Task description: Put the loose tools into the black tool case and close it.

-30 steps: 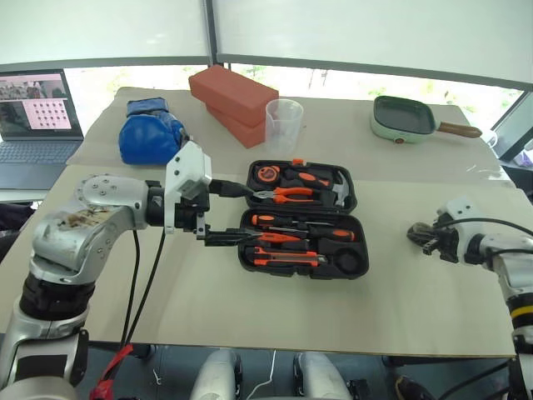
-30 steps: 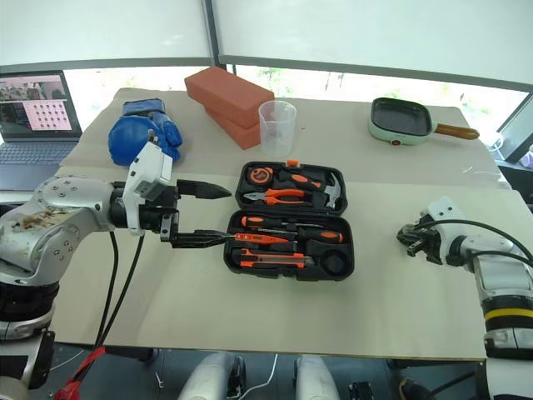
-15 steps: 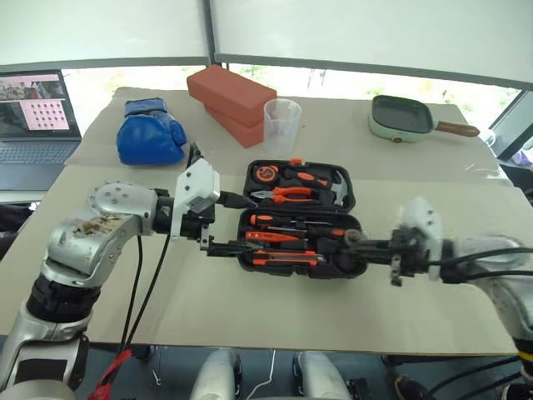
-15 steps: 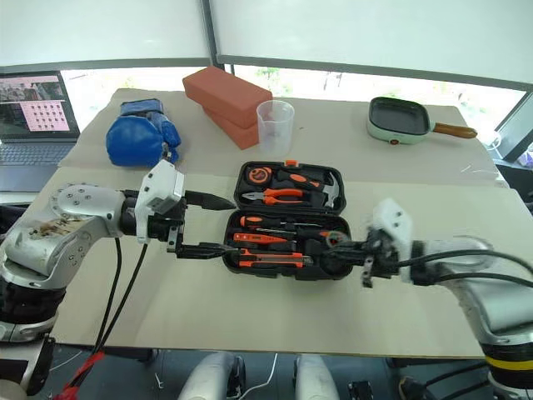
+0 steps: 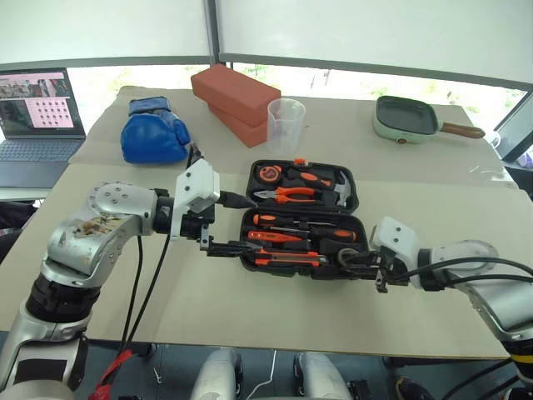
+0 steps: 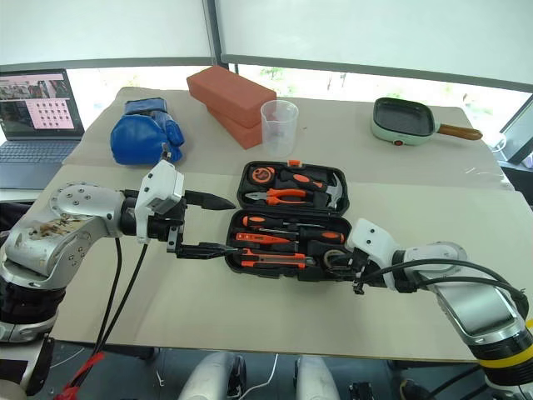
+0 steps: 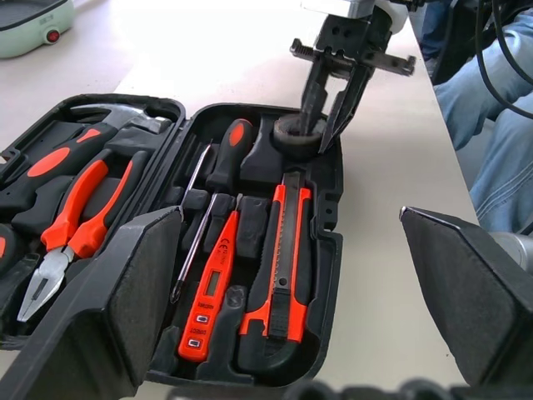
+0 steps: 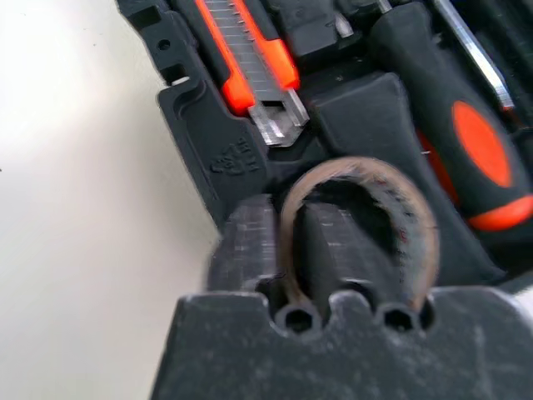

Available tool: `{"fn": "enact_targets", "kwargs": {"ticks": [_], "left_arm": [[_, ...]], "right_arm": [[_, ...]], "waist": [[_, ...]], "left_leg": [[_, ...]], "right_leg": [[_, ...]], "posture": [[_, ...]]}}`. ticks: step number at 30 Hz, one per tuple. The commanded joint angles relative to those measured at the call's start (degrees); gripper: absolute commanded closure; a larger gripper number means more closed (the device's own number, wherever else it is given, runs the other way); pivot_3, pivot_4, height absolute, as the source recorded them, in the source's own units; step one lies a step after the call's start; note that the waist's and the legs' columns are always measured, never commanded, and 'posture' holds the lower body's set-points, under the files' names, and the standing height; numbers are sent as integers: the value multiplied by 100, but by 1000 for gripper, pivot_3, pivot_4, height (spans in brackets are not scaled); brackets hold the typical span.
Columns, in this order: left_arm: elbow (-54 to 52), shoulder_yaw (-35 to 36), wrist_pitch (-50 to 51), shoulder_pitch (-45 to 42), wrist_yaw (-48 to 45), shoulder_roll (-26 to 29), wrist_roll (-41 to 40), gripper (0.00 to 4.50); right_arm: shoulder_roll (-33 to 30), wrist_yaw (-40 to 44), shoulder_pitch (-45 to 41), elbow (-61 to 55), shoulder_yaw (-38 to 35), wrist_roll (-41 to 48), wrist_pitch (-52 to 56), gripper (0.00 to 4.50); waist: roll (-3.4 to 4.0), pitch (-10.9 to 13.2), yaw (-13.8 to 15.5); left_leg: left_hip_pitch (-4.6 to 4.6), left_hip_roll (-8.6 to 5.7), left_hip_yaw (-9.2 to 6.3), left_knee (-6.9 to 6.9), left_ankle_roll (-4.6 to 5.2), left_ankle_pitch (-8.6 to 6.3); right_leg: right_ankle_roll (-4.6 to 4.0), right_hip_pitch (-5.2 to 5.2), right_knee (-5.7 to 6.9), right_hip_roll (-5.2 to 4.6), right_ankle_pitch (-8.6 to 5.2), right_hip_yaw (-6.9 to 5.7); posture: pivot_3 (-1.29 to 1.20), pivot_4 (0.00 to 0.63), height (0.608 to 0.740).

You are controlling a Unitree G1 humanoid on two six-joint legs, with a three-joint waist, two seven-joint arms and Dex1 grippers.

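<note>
The black tool case (image 5: 287,272) lies open mid-table. Its near half holds screwdrivers (image 5: 279,222), an orange pen-like tool (image 7: 212,283) and an orange-black utility knife (image 7: 283,267) in their slots. A black tape roll (image 7: 291,133) sits in the near right corner. My right gripper (image 7: 321,142) points down at it, fingers a little apart, one inside the ring and one outside its wall. My left gripper (image 5: 237,225) stands wide open at the case's left end and holds nothing.
The far half holds orange pliers (image 5: 287,194), a hammer (image 5: 337,187) and a tape measure (image 5: 266,174). Behind the case are a blue boxing glove (image 5: 150,133), red bricks (image 5: 233,96), a clear cup (image 5: 285,117), a green pan (image 5: 408,117) and a laptop (image 5: 37,108).
My right arm swung in from the table's right side with the dark roll and brought it to the case's near right corner; its fingers have parted. The left gripper moved a little toward the near side, open.
</note>
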Motion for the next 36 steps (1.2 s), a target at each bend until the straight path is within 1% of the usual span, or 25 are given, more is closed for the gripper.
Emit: {"fn": "enact_targets", "kwargs": {"ticks": [1, 2, 4, 5, 6, 7, 10, 13, 15, 16, 17, 18, 19, 21, 24, 25, 26, 27, 28, 32, 36], "left_arm": [[-15, 89, -165, -74, 29, 9, 58, 0], [7, 81, -169, -95, 28, -8, 71, 0], [47, 67, -180, -121, 26, -39, 96, 0], [68, 64, -184, -124, 28, -50, 107, 0], [92, 63, -189, -120, 31, -58, 116, 0], [131, 61, -201, -109, 34, -63, 129, 0], [596, -29, -436, 25, 154, -40, 513, 0], [1257, -111, -729, 117, 459, -85, 1002, 0], [1638, -152, -885, 143, 647, -159, 1256, 516], [1829, -182, -990, 160, 721, -197, 1384, 616], [1999, -207, -1085, 164, 770, -239, 1488, 997], [2143, -231, -1133, 161, 820, -285, 1569, 1261], [2290, -261, -1186, 148, 883, -361, 1645, 1709], [2516, -325, -1306, 115, 947, -515, 1777, 2361], [2751, -470, -1452, 70, 1013, -856, 1910, 3472], [2780, -514, -1466, 65, 1011, -946, 1938, 3715], [2755, -564, -1460, 80, 1011, -1034, 1967, 4164], [2704, -609, -1430, 102, 1001, -1096, 1994, 4477], [2668, -635, -1407, 118, 994, -1136, 2018, 4500], [2575, -731, -1227, 60, 1125, -1387, 2069, 4500], [2282, -625, -1166, 143, 811, -1341, 1874, 4500]], "right_arm": [[-66, 107, 111, -192, -15, -10, -60, 1893], [-43, 103, 116, -209, -41, 34, -37, 1626], [-21, 120, 121, -325, -155, 174, 36, 874], [-18, 145, 103, -430, -284, 329, 112, 585], [-15, 161, 76, -529, -429, 505, 213, 194], [-5, 162, 26, -601, -573, 684, 329, 22], [79, -1, -342, -517, -1181, 1215, 728, 22], [76, -212, -549, 116, -1436, 1050, 663, 22], [85, -342, -605, 572, -1412, 814, 514, 525], [123, -420, -629, 830, -1384, 690, 420, 623], [162, -492, -664, 1081, -1344, 572, 321, 962], [208, -548, -691, 1329, -1293, 446, 197, 1227], [264, -617, -725, 1597, -1221, 294, 56, 1633], [372, -694, -803, 2006, -1087, 51, -192, 2300], [592, -749, -915, 2374, -869, -187, -498, 3342], [656, -759, -948, 2446, -812, -234, -550, 3558], [705, -746, -969, 2497, -728, -304, -615, 4009], [746, -723, -985, 2527, -656, -368, -667, 4339], [771, -703, -994, 2549, -609, -414, -709, 4437], [961, -572, -1112, 2415, -313, -512, -792, 4437], [1012, -368, -1039, 2076, -253, -466, -753, 4437]], "waist": [[0, 0, 0], [0, 0, 0], [0, 0, 3], [0, 0, 4], [0, 0, 0], [0, 0, -1], [0, 0, -17], [0, 0, -15], [-1, 0, -8], [-2, 0, 11], [-2, 1, 19], [-2, 1, 24], [-2, 0, 21], [-2, 1, 12], [-1, 1, -3], [-1, 1, -5], [-1, 1, -6], [-1, 1, -8], [-1, 1, -9], [-1, 0, -10], [-1, 1, -10]], "left_leg": [[0, 0, 0, 0, 0, 0], [0, 0, 0, 0, 0, 0], [0, 0, 0, 0, 0, 0], [0, 0, -1, 0, 0, 0], [-1, 0, -1, 1, 0, 0], [-1, -1, 0, 1, 0, 0], [1, 2, 0, 1, 0, 0], [4, 2, 0, 0, 0, 0], [4, 1, 0, -1, 0, 0], [3, 1, 1, -1, 0, 0], [-2, -4, 3, 0, 1, 0], [-6, -4, 4, 0, 1, 0], [-6, -6, 6, 0, 1, 0], [-9, -6, 8, 1, 1, 0], [-10, -4, 10, 0, 1, 0], [-9, -3, 10, -1, 1, 0], [-9, -3, 10, -1, 1, 0], [-10, -3, 9, 0, 1, 0], [-10, -3, 9, -1, 1, 0], [-8, -2, 7, -1, 1, 0], [-10, -3, 6, 0, 1, 0]], "right_leg": [[0, 1, -1, 0, 0, 0], [0, 2, -2, 0, 0, -1], [0, 2, -2, 0, 0, -1], [0, 3, -2, 0, 0, -2], [0, 1, -1, 0, 0, -2], [0, 0, -1, -1, 0, 0], [0, 0, 1, 1, 1, 1], [-2, 1, 3, 2, 1, 1], [-2, 4, -1, 1, 1, -1], [-2, 5, -5, 1, 1, -1], [-1, 3, -7, -3, 1, -4], [1, -1, -10, -4, 2, -4], [1, 0, -10, -4, 3, -4], [3, -3, -10, -4, 3, -4], [2, -6, -8, -3, 3, -3], [2, -5, -7, -2, 3, -2], [2, -6, -7, -2, 3, -3], [2, -7, -6, -2, 4, -2], [2, -7, -6, -2, 4, -2], [2, -6, -3, -3, 4, -1], [3, -7, -3, -3, 4, -1]], "posture": [[0, 150, 738], [0, 150, 738], [0, 150, 738], [0, 150, 738], [0, 150, 738], [0, 150, 738], [0, 150, 738], [0, 150, 738], [0, 150, 738], [0, 150, 738], [0, 150, 738], [0, 150, 738], [0, 150, 738], [0, 150, 738], [0, 150, 738], [0, 150, 738], [0, 150, 738], [0, 150, 738], [0, 150, 738], [0, 150, 738], [0, 150, 738]]}}
